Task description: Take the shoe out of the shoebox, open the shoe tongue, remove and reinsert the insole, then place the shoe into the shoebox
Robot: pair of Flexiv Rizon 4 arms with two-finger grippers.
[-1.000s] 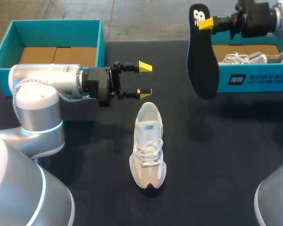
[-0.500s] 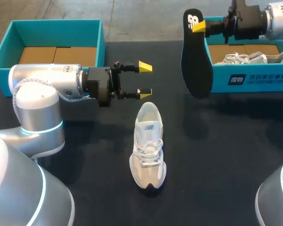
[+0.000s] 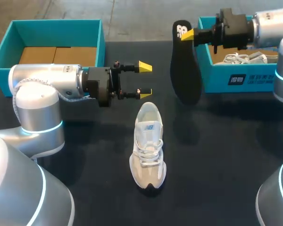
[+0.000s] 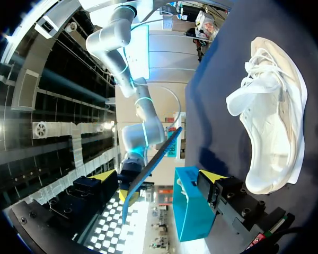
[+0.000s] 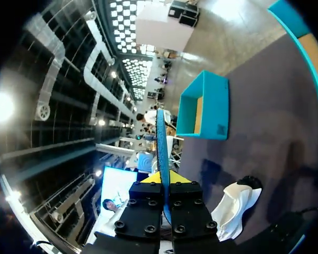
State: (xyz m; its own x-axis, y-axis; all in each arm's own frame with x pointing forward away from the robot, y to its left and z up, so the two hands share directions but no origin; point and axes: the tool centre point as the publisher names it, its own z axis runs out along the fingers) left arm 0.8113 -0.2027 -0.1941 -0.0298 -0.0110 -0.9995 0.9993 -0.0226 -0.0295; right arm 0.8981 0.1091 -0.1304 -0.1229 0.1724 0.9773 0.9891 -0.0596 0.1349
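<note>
Black tabletop [image 3: 226,155] under a pale shoe [image 3: 148,143] — left hand [image 3: 145,79] spread, right hand [image 3: 184,33] tight on the dark insole [image 3: 184,75].

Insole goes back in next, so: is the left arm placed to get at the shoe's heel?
Likely yes: the open left end effector hovers beside the shoe, nothing between; the insole hangs clear in the right end effector.

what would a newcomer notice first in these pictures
The black insole dangling in mid-air, pinched at its top end in the right arm's jaws beside the right-hand teal shoebox. Then the white shoe alone mid-table, the left arm's jaws open by its heel.
</note>
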